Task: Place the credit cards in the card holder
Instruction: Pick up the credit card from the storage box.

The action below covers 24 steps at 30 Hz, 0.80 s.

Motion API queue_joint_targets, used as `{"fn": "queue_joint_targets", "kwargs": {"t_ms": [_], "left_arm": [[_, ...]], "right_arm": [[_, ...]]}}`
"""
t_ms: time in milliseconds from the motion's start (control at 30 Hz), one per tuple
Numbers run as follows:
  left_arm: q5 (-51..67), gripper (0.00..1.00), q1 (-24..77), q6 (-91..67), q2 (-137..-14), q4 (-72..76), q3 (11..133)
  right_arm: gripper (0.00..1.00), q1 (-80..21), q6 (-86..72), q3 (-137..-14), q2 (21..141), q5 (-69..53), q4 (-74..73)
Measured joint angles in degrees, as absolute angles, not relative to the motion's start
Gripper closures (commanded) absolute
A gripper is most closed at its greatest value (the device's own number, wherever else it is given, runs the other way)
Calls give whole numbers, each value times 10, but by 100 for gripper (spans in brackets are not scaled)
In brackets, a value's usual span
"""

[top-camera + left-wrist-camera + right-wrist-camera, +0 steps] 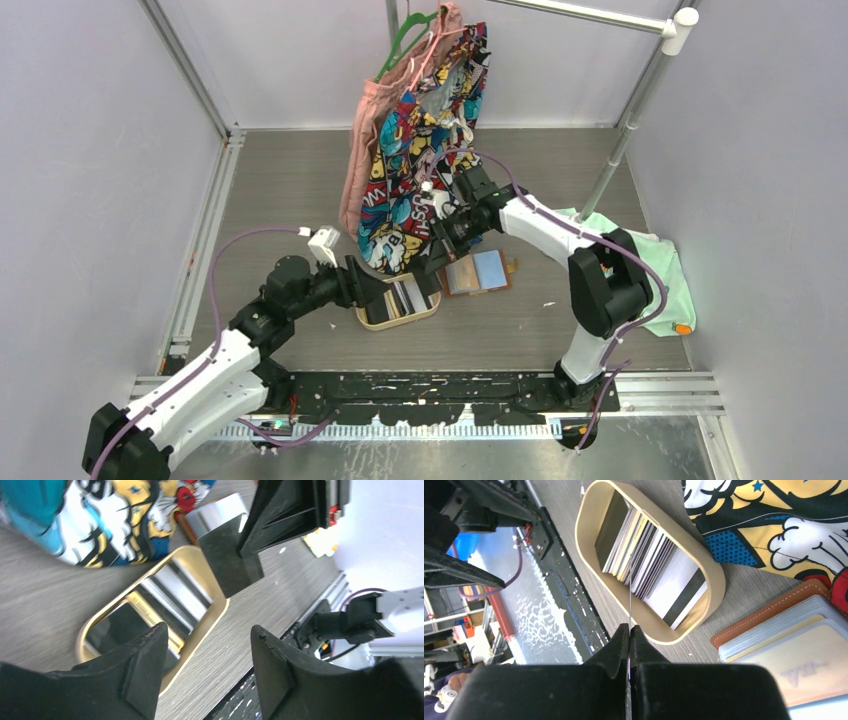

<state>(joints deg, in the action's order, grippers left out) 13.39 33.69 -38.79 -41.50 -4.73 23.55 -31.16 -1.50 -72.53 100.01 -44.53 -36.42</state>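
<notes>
Early: the right jaws grasp one credit card (227,562) beside the tray (716,587), left jaws released; many credit cards (649,565) lie there, card holder (478,272) open alongside.

We find the top camera fixed high behind the arm bases, looking down on the whole desk (300,180). The left wrist camera sights low and close past the left hand (207,635) at the oval tray (125,596). The right wrist camera looks steeply down past the right hand (629,630), close above that tray. All three views share it. The left wrist view also catches the right hand's black card (227,560).
</notes>
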Motion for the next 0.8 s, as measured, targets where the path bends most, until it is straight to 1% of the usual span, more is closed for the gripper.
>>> {"fn": "queue_joint_targets", "kwargs": {"t_ms": [133, 267, 400, 600, 700, 800], "left_arm": [[176, 33, 337, -401, -416, 81, 194], [211, 33, 337, -421, -457, 203, 168], [241, 33, 337, -453, -527, 325, 167], [285, 32, 345, -510, -663, 489, 182], [293, 35, 367, -521, -706, 544, 197], [299, 42, 396, -522, -732, 581, 220]], "right_arm": [[99, -283, 27, -725, 981, -498, -390], [99, -251, 56, -717, 945, -563, -399], [99, -222, 67, -699, 895, -628, -396], [99, -205, 50, -675, 860, -695, -356], [99, -204, 36, -666, 856, -711, -338], [99, -202, 27, -663, 856, -720, -328]]}}
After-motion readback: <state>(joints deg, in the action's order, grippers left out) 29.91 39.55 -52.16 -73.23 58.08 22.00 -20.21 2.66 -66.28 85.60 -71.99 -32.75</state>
